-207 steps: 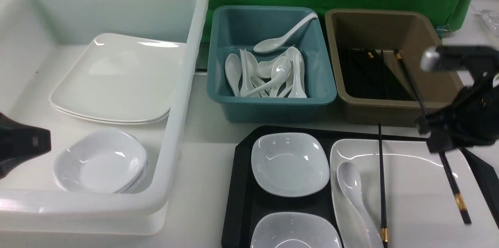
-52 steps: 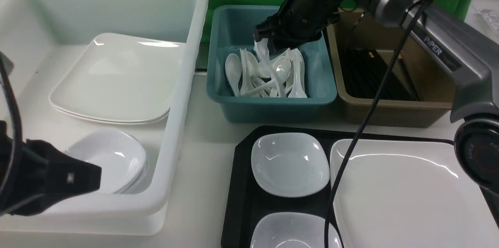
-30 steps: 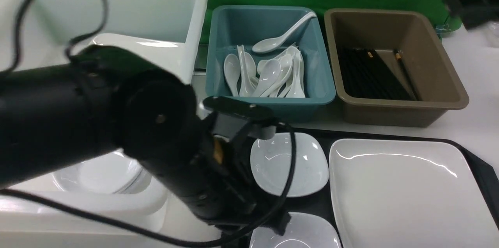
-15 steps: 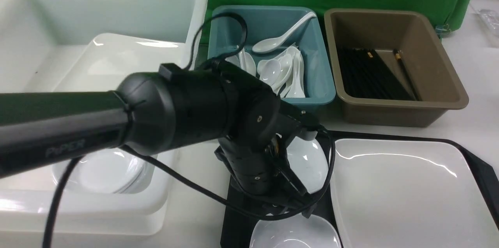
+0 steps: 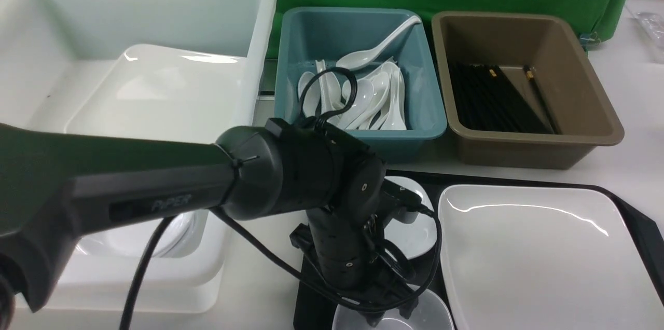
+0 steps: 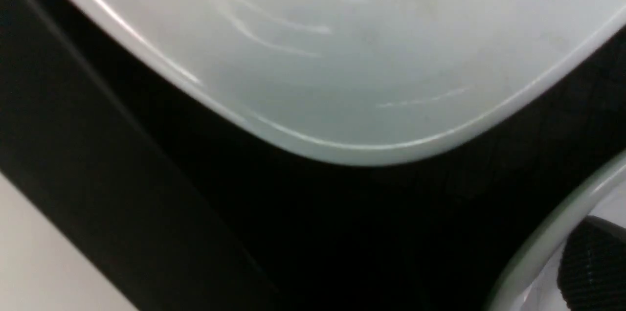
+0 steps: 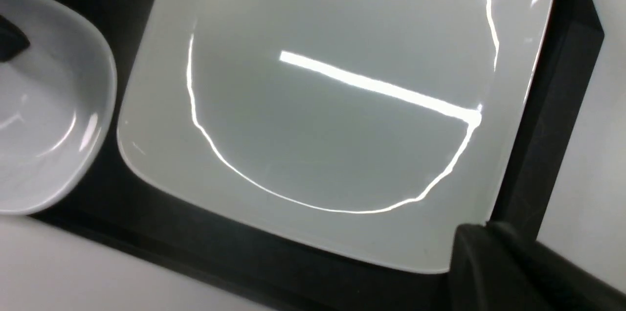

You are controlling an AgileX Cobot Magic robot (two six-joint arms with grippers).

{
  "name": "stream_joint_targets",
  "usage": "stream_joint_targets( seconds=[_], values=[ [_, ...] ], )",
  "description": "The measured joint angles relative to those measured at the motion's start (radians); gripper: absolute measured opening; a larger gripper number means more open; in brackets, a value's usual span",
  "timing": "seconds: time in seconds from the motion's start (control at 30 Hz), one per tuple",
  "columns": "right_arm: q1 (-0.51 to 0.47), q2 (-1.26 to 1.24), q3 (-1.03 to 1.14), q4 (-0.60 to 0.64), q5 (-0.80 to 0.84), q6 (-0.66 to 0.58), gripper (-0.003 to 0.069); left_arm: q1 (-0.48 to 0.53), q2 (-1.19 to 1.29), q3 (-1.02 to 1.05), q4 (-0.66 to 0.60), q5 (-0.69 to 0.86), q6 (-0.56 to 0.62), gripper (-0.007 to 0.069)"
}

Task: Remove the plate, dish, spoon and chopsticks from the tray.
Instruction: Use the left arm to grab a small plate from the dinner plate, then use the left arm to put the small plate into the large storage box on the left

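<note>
The left arm (image 5: pixel 155 190) reaches across the worktop (image 5: pixel 264 247) and bends down over the left part of the black tray (image 5: pixel 643 226). Its left pincer (image 5: pixel 389 317) hangs at the near dish (image 5: pixel 436 317). The jaws look spread wide and empty. In the left wrist view only one black fingertip (image 6: pixel 594 267) shows, just inside that dish's rim. The far dish (image 5: pixel 415 226) sits on the tray just beyond, half hidden by the wrist. The big white plate (image 5: pixel 539 262) lies flat on the tray's right side, beside both dishes. The right pincer (image 7: pixel 494 267) is closed on nothing, hovering over the plate's corner near the tray rim. White spoons (image 5: pixel 373 96) are piled in the teal tub (image 5: pixel 363 138), and black chopsticks (image 5: pixel 493 99) lie in the brown tub (image 5: pixel 524 148). To the left, the white tub (image 5: pixel 249 60) holds more plates and dishes.
</note>
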Motion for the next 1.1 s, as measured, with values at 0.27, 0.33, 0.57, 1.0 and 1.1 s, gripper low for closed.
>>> stream_joint_targets(
  seconds=[0.27,0.33,0.57,1.0,1.1],
  values=[
    [0.0,0.0,0.0,0.002,-0.016,0.0,0.0019,0.0,-0.02,-0.009,0.008,0.078,-0.06,0.0181],
    [0.0,0.0,0.0,0.002,-0.016,0.0,0.002,-0.001,-0.038,-0.008,0.01,0.078,-0.064,0.0166],
    [0.0,0.0,0.0,0.002,-0.017,0.0,0.0024,0.006,-0.205,-0.008,0.01,0.069,-0.072,0.0026],
    [0.0,0.0,0.0,0.002,-0.02,0.0,0.0034,0.318,-0.595,-0.007,-0.095,0.083,-0.07,0.0022],
    [0.0,0.0,0.0,0.003,-0.027,0.0,0.0035,0.492,-0.683,0.0,-0.095,0.114,-0.059,0.0022]
  ],
)
